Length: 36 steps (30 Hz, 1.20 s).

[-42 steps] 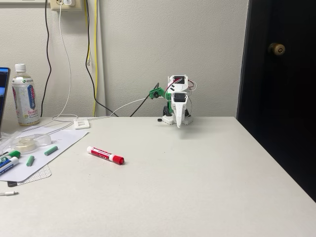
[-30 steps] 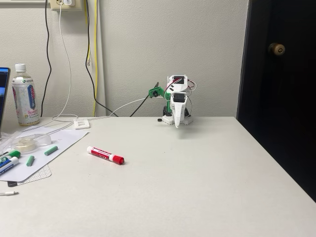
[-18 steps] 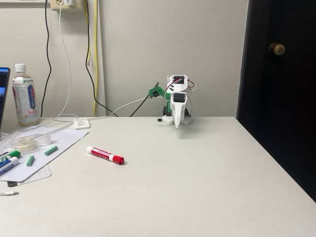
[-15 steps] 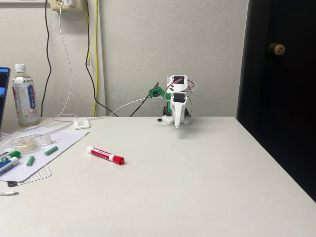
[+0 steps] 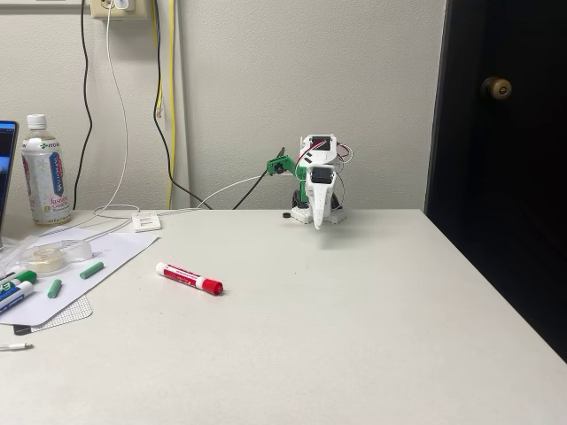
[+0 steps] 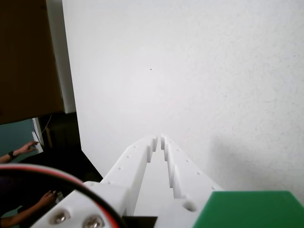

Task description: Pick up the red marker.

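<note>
The red marker lies on the white table, left of centre in the fixed view, its red cap pointing right and toward the front. The arm sits folded at the back of the table by the wall, and my gripper hangs there pointing down, well behind and to the right of the marker. In the wrist view the white fingers of my gripper rest together, shut, with nothing between them, above bare table.
At the left edge lie a sheet of paper with small green pieces, capped markers and a tape roll. A bottle stands behind. Cables hang down the wall. A dark door borders the right.
</note>
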### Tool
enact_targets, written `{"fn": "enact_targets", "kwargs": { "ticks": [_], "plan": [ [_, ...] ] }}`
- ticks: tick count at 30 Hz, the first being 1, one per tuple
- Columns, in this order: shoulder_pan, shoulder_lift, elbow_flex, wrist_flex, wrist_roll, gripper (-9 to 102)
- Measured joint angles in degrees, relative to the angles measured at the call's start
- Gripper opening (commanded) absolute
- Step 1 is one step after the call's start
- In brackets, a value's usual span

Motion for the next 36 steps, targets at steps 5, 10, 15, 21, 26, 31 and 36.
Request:
{"fn": "enact_targets", "kwargs": {
  "ticks": [5,10,15,21,26,31,36],
  "plan": [
    [0.0,0.0,0.0,0.0,0.0,0],
    [0.0,0.0,0.0,0.0,0.0,0],
    [0.0,0.0,0.0,0.0,0.0,0],
    [0.0,0.0,0.0,0.0,0.0,0],
    [1.4,0.0,0.0,0.0,1.6,0],
    [1.1,0.0,0.0,0.4,1.6,0],
    [1.1,0.0,-1.7,1.7,2.1,0]
  ]
}}
